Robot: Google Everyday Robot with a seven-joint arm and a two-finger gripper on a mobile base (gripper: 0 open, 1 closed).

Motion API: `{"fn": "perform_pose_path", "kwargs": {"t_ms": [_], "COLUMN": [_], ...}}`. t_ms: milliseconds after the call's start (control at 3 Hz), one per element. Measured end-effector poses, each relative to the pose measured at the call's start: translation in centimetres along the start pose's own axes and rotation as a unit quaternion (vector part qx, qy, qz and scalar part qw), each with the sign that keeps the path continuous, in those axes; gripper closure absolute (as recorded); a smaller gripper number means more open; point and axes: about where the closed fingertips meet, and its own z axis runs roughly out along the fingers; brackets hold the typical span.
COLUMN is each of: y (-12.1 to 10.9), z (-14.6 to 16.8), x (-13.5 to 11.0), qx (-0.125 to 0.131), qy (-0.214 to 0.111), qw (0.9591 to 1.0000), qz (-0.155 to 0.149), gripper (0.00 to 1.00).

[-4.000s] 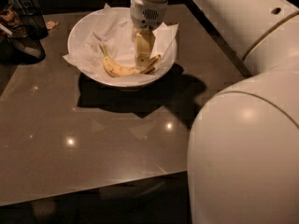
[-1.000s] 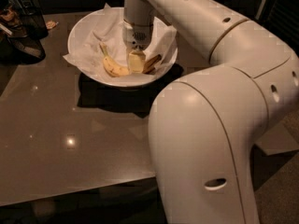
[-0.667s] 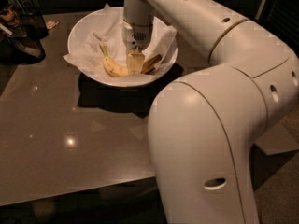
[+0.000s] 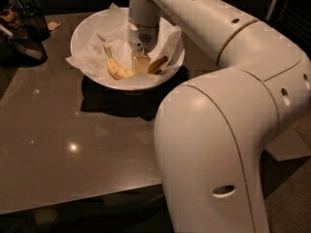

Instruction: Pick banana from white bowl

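At the far side of the table (image 4: 73, 144), approx. centre-left of the camera view, you are looking at the following:

Item 1, white bowl (image 4: 127, 83): sitting upright on the tabletop, lined w/ crumpled white paper (image 4: 114, 38).

Item 2, banana (image 4: 118, 71): lying on the paper inside the bowl, nr the rim closest to the camera. Stem end is pointing up-left, brown end is showing to the right, and the mid section is hiding behind item 3.

Item 3, gripper (image 4: 141, 64): reaching straight down into the bowl and sitting at the banana's middle, touching or v. nearly so. Open, closed or clamped on the fruit: can't tell from this view.

Item 4, arm (image 4: 218, 28): arching over from the right and filling most of the foreground.

Item 5, dark objects (image 4: 29, 33): standing at the far-left corner, apart from the bowl.

Progress, est.: you are seeing the reach and descent done. Grasp unconfirmed. Lift not yet done, as the banana is resting in the bowl. Remaining: secure the hold and raise the fruit clear of rim and paper.
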Motion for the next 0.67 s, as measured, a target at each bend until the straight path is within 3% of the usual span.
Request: {"fn": "perform_pose_path", "kwargs": {"t_ms": [333,667], "y": [0.3,2.2], "z": [-1.2,-3.5], "x": [-0.1,0.1], "qx": [0.031,0.070], "qy": [-0.014,-0.031], "qw": [0.9994,0.9971], "qz": [0.001,0.005], "gripper": [1.00,1.00]}}
